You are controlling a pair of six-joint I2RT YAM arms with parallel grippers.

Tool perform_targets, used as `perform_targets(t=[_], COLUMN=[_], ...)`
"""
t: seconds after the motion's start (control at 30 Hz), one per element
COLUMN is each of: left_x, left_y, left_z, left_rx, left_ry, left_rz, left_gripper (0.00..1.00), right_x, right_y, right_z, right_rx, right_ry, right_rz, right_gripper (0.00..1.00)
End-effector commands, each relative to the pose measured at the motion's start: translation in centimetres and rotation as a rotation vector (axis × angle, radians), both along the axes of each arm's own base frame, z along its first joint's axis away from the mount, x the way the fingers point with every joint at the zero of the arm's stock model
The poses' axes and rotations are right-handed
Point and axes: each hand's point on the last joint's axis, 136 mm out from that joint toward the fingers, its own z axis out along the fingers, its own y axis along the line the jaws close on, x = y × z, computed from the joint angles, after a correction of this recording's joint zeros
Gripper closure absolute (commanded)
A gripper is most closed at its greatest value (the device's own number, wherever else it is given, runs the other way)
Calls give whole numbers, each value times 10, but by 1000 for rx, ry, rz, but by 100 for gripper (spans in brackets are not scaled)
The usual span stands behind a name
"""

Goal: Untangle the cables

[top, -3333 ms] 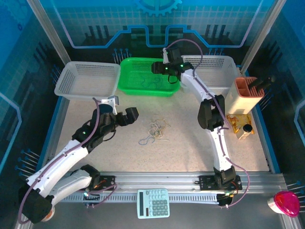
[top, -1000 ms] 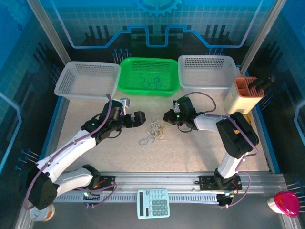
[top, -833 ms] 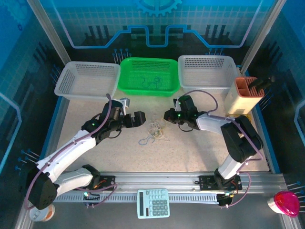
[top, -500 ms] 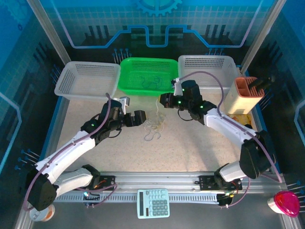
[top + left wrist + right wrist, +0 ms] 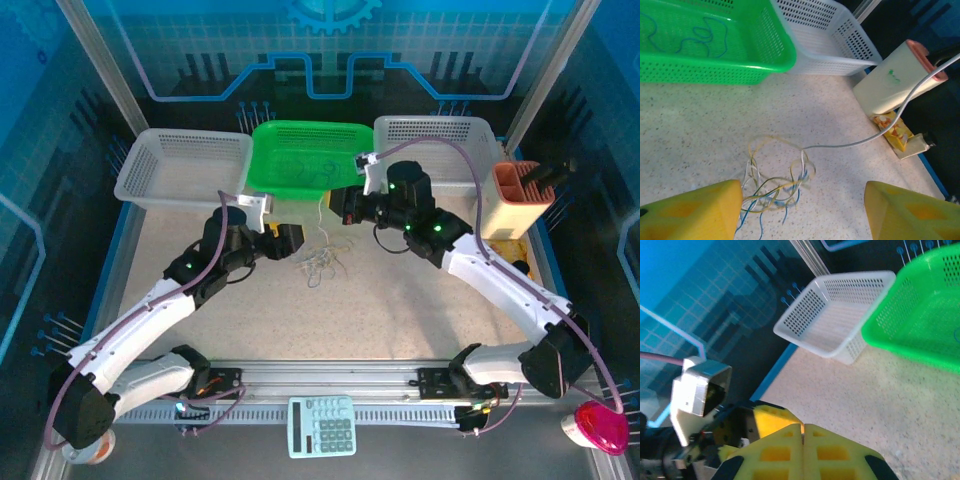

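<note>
The cables (image 5: 320,260) lie as a small curly tangle of blue, yellow and pale strands on the speckled table, in front of the green basket. My left gripper (image 5: 292,242) is just left of them. In the left wrist view its yellow fingers stand open on either side of the cables (image 5: 775,192), the left finger close to the strands, so the left gripper (image 5: 802,210) holds nothing. My right gripper (image 5: 347,208) hangs above and behind the tangle, shut (image 5: 803,427). One pale cable (image 5: 865,140) curves from the tangle up towards it.
The green basket (image 5: 262,150) at the back holds loose blue cable (image 5: 695,37). White baskets (image 5: 180,165) (image 5: 440,140) flank it. A tan holder (image 5: 515,200) stands at the right with a yellow packet (image 5: 892,132) by it. A calculator (image 5: 322,425) lies on the front rail.
The right gripper has risen and pulled back toward the green basket with a pale strand, dragging the tangle backward. The left gripper has moved closer to the tangle, jaws narrowing.
</note>
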Motion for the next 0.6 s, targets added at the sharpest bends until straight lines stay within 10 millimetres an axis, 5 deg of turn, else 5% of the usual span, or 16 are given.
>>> perform_targets(t=[0.0, 0.17, 0.57], left_x=[-4, -4, -4], left_y=[-11, -12, -26], left_z=[30, 22, 4], left_rx=[-48, -47, -39], left_ry=[-96, -84, -64], left_rz=[-67, -72, -136], left_gripper=[32, 22, 19], right_x=[-13, -19, -34], right_y=[1, 2, 11], right_z=[39, 58, 103], right_rx=[36, 79, 157], right_ry=[-82, -111, -190], right_rz=[24, 34, 78], right_gripper=[100, 100, 100])
